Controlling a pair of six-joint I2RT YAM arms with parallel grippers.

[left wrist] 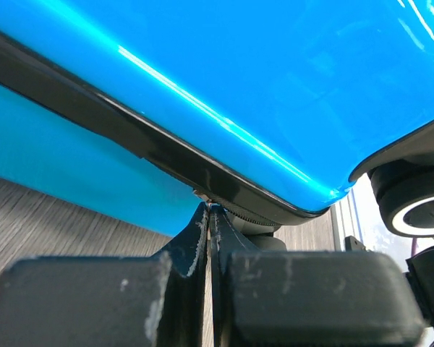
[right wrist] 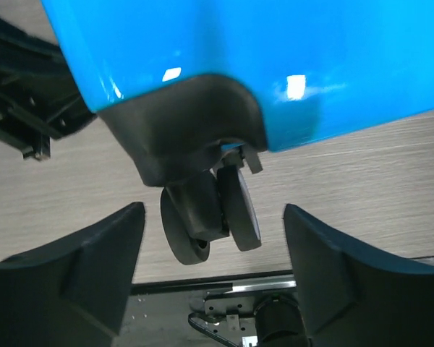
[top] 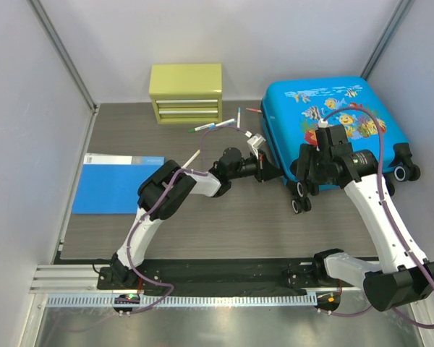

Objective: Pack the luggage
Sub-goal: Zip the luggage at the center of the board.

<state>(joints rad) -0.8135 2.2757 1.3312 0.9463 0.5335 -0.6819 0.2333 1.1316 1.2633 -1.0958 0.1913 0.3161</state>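
The luggage (top: pixel 325 123) lies shut, printed shell up, at the right rear of the bench (top: pixel 224 217). Its wheeled end faces the arm bases, so its long axis appears to run away from them.

The left end effector (left wrist: pixel 208 217) is pressed together. Its tips touch the black seam (left wrist: pixel 130 134) on the luggage's left edge, with the shell directly ahead and above. Whether a zip pull is caught between the tips cannot be made out.

The right end effector (right wrist: pixel 213 224) is spread and holds nothing. It stands at the near left corner, with a wheel (right wrist: pixel 239 210) between its fingers but apart from both.

Both arms are at the luggage. In my judgement, the left is the one placed to work the seam, and any opening turns on travel along that line.

The interior is hidden, and the far side of the seam is out of view.
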